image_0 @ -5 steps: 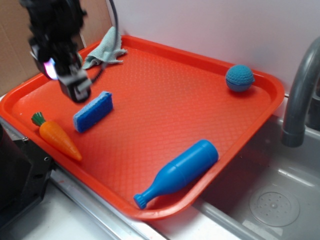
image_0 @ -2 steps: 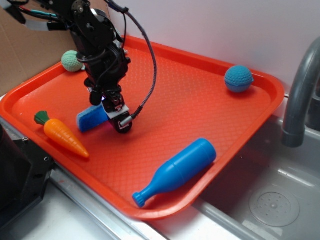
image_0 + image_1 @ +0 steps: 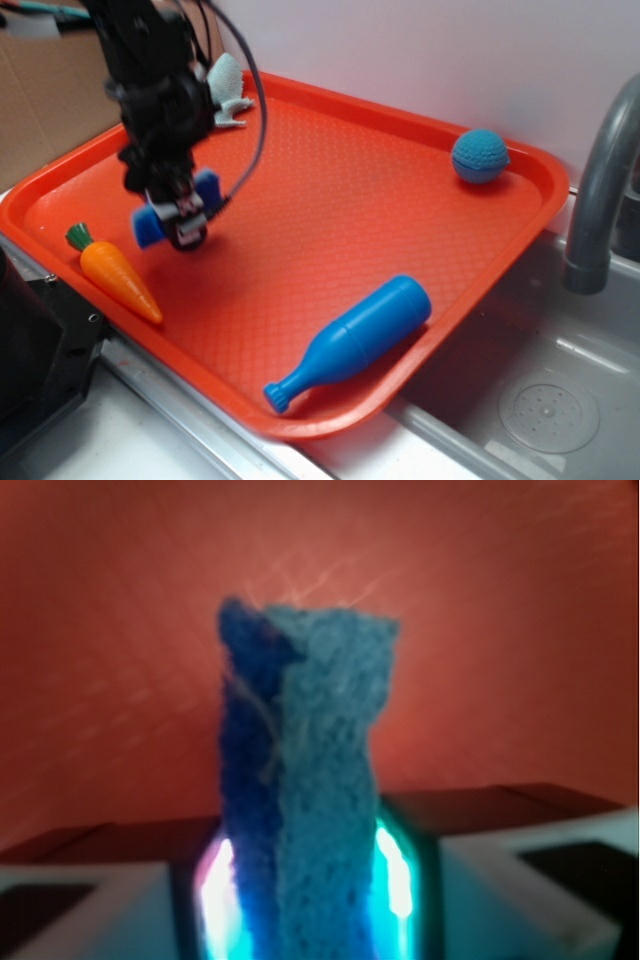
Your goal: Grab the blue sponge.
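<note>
The blue sponge [image 3: 150, 224] is gripped between my gripper's [image 3: 180, 215] fingers over the left part of the orange tray [image 3: 330, 180]; its ends stick out on both sides of the fingers. In the wrist view the sponge [image 3: 310, 780] stands upright between the two pads, dark blue layer on the left, paler layer on the right, with the tray floor behind it. The gripper [image 3: 305, 890] is shut on the sponge. Whether the sponge is clear of the tray floor I cannot tell.
An orange carrot toy [image 3: 115, 275] lies near the tray's left front rim. A blue bottle-shaped toy [image 3: 350, 340] lies at the front. A blue knitted ball [image 3: 478, 156] sits at the back right. A grey-green cloth [image 3: 228, 85] is at the back left. A sink with a faucet [image 3: 600, 170] lies right.
The gripper came down onto the sponge and closed on it. Now it holds the sponge. The carrot stays about where it was.
</note>
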{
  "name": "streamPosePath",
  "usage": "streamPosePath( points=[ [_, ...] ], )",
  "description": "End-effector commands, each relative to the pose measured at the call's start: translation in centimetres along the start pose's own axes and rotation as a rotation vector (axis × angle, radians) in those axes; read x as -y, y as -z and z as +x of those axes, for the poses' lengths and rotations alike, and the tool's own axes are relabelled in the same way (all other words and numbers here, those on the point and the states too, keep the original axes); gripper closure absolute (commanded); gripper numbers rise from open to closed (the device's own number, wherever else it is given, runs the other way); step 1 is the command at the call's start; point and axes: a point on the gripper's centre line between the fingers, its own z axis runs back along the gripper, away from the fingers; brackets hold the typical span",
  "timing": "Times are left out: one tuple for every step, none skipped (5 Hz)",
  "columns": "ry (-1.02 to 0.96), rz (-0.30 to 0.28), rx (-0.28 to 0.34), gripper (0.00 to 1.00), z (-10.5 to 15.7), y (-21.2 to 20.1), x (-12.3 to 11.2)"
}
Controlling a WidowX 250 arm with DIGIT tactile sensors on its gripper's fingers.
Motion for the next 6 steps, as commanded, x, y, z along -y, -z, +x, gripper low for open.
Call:
streamPosePath(
  points=[
    [-0.098, 0.036, 0.014, 1.00, 1.5, -10.6, 0.1],
    [-0.208, 0.055, 0.052, 1.00, 1.1, -14.5, -1.1],
    [-0.244, 0.055, 0.079, 1.00, 1.0, -15.6, -2.0],
    [-0.264, 0.056, 0.069, 1.00, 1.0, -15.2, -2.4],
    [-0.354, 0.066, 0.145, 1.00, 1.0, -13.9, -2.5],
    [-0.408, 0.064, 0.194, 1.00, 1.7, -12.1, -2.3]
  ],
)
